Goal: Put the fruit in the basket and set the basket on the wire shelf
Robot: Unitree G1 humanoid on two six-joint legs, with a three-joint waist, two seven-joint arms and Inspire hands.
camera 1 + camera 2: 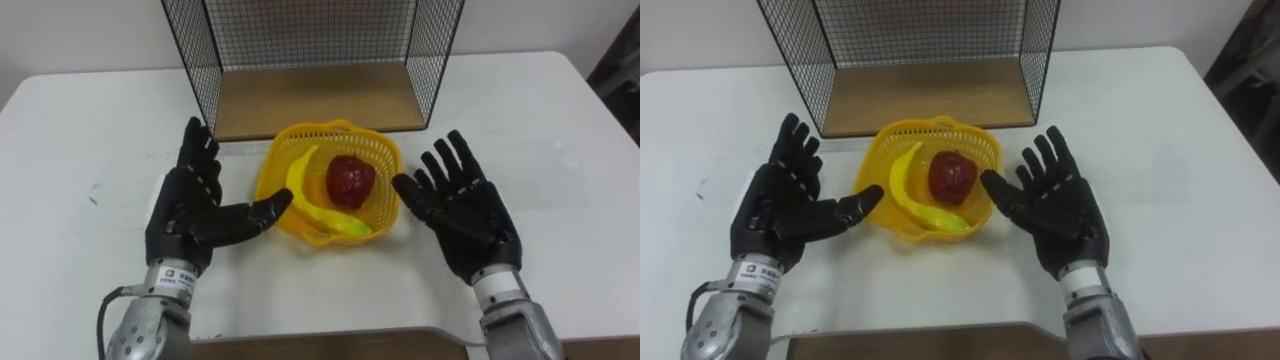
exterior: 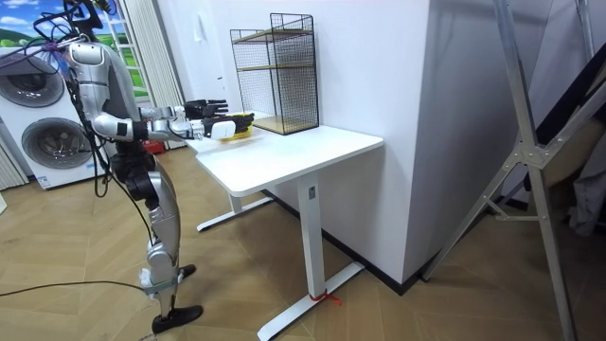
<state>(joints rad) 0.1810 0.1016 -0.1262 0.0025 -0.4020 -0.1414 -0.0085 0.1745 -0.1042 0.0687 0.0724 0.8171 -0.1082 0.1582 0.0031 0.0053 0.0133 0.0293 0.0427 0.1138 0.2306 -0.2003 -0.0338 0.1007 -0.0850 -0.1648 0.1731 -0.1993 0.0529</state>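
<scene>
Basket [image 1: 332, 128]: sitting on table [image 1: 80, 130] between both hands, holding banana [image 1: 303, 188] and red fruit [image 1: 350, 180].
Left hand [image 1: 190, 205]: staying flat open, palm facing inward, thumb tip reaching the left rim, gripping nothing.
Right hand [image 1: 465, 215]: spreading open too, thumb just beside the right rim, empty.
Nearer hand: about even, left looking slightly closer.
Banana axis: running far to near-right.
Wire shelf [image 1: 320, 100]: standing just behind the basket, open front facing the robot.
</scene>
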